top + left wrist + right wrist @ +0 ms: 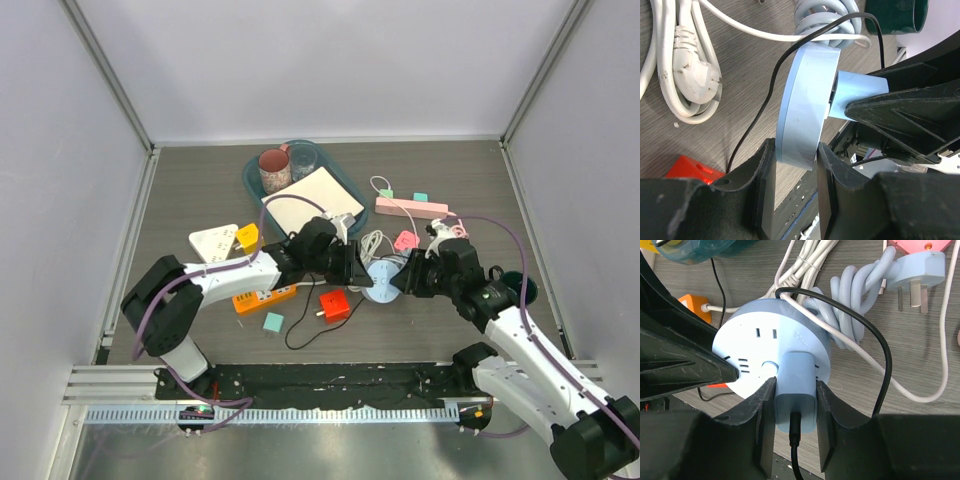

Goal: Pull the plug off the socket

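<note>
While L pincer (794,162) clamps round blue socket (802,95) by its rim, tilted on edge over middle of counter (200,190), R pincer (795,407) is clenched on plug (796,375), seated in socket face. Plug prob. rigid, light, smooth, maybe slippery. Hold flat sides, pull straight. Black cord (795,440) trails.

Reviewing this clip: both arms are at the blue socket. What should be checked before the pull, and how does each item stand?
1. Anchor: the left gripper clamps the round socket by its rim: ok.
2. Grasp: the right gripper is shut on the plug at its sides: ok.
3. Seating: the plug sits in the socket face, not yet out: ok.
4. Pull path: the black cable arcs across the socket's edge; whether it would snag: cannot tell.
</note>
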Tool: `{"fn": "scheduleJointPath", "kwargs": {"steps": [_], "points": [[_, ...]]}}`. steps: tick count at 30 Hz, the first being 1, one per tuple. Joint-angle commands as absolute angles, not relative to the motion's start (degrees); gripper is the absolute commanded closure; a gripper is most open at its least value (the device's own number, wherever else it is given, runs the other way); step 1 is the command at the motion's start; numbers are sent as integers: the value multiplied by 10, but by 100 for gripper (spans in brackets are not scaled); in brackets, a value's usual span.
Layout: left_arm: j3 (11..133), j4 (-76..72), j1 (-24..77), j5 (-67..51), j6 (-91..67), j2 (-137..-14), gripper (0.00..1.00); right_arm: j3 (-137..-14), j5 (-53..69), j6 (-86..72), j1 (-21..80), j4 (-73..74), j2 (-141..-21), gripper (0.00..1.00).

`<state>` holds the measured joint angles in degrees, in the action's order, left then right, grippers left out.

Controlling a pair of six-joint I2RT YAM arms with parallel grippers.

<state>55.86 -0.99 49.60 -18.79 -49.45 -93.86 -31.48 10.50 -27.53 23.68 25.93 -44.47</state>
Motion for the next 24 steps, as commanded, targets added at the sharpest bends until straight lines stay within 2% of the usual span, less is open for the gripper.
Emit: {"fn": "scheduleJointPath", "kwargs": {"steps": [1, 11, 17, 21, 24], "points": [[526, 97, 471, -15, -466, -963, 100, -352, 191, -299, 237, 164, -386, 99], [533, 105, 472, -15, -472, -970, 100, -373, 176, -283, 236, 174, -373, 99], [558, 102, 481, -26, -463, -964, 100, -308, 167, -315, 246, 126, -394, 99], [592, 160, 483, 10, -451, -990, 100, -359, 94, -268, 263, 199, -425, 99], [600, 185, 483, 25, -444, -1007, 100, -402, 101, -257, 263, 233, -447, 99]]}}
